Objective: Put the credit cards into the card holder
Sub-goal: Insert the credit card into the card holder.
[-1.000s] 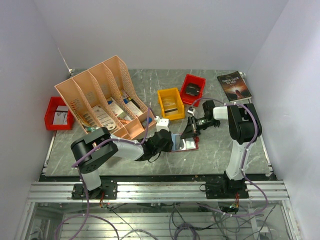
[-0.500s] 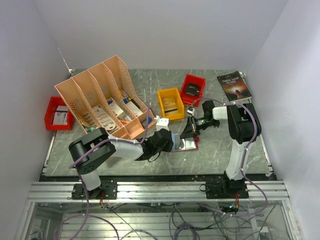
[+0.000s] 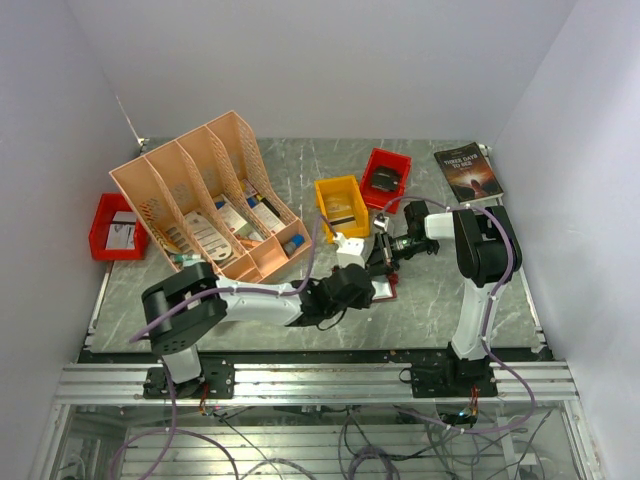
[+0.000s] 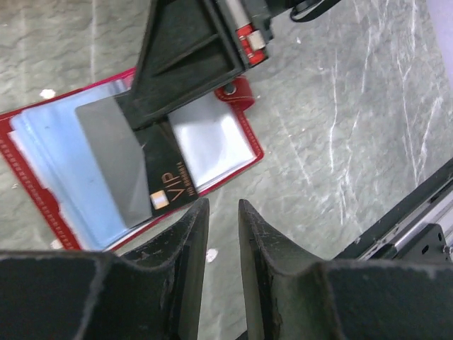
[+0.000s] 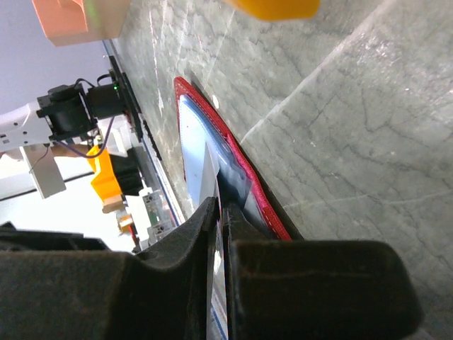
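The red card holder (image 4: 209, 138) lies open on the table, its clear pockets facing up. My right gripper (image 5: 221, 212) is shut on a thin clear pocket sheet of the holder. A dark card marked VIP lies in the open holder. My left gripper (image 4: 223, 205) hovers just off the holder's near edge, its jaws a little apart and empty. In the top view the left gripper (image 3: 362, 290) covers most of the holder (image 3: 388, 290), and the right gripper (image 3: 383, 255) is just behind it.
A yellow bin (image 3: 341, 205) and a red bin (image 3: 385, 178) stand behind the holder. A dark book (image 3: 468, 170) lies at the back right. A peach file organizer (image 3: 210, 195) and another red bin (image 3: 115, 228) are on the left.
My left arm has swung to the right and its gripper now sits over the card holder's near side. The right gripper has stayed in place with the pocket sheet.
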### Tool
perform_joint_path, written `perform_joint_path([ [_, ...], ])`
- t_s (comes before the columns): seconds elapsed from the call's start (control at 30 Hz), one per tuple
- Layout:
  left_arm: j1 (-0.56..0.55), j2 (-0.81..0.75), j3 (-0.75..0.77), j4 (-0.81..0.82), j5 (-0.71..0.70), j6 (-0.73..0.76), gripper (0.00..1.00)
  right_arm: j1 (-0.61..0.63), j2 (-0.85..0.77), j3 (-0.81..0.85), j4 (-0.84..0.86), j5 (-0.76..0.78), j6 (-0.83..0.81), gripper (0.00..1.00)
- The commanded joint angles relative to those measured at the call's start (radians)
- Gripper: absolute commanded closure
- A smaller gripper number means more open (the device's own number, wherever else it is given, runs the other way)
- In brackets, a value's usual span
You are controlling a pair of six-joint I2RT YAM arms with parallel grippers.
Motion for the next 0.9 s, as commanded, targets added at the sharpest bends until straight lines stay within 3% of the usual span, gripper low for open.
perform_joint_path([
  [0.0, -0.031, 0.079, 0.118, -0.084, -0.116, -0.032, 0.65, 0.004, 0.028, 0.014, 0.009, 0.043, -0.021, 0.93],
  [0.23, -0.043, 0.215, 0.287, -0.235, -0.179, -0.044, 0.65, 0.004, 0.032, 0.014, 0.003, 0.045, -0.024, 0.92],
  [0.87, -0.043, 0.351, 0.434, -0.344, -0.232, -0.041, 0.65, 0.004, 0.043, 0.017, -0.005, 0.042, -0.031, 0.91],
])
